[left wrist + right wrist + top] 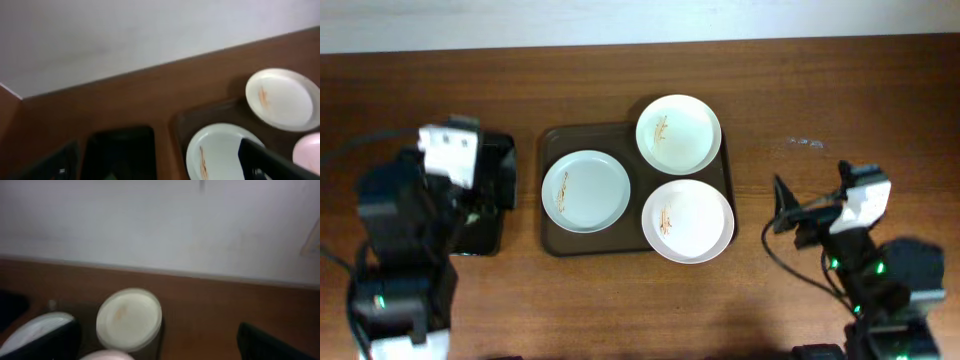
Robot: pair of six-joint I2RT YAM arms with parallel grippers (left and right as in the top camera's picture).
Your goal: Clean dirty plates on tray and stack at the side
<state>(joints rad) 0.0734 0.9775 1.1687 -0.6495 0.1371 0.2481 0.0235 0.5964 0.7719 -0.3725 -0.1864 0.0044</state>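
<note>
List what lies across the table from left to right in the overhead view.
black tray → left plate → right pincer. The other two plates sit one behind the other, so they are left out.

3 plates (586,190) on tray (582,136), w/ small tray (490,228) just left

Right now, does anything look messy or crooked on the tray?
Yes. The far plate pokes out over the tray's far rim, and the near-right plate overhangs its near-right corner. The left plate sits fully inside. Each has orange-brown smears. Nothing looks spilled or broken.
</note>
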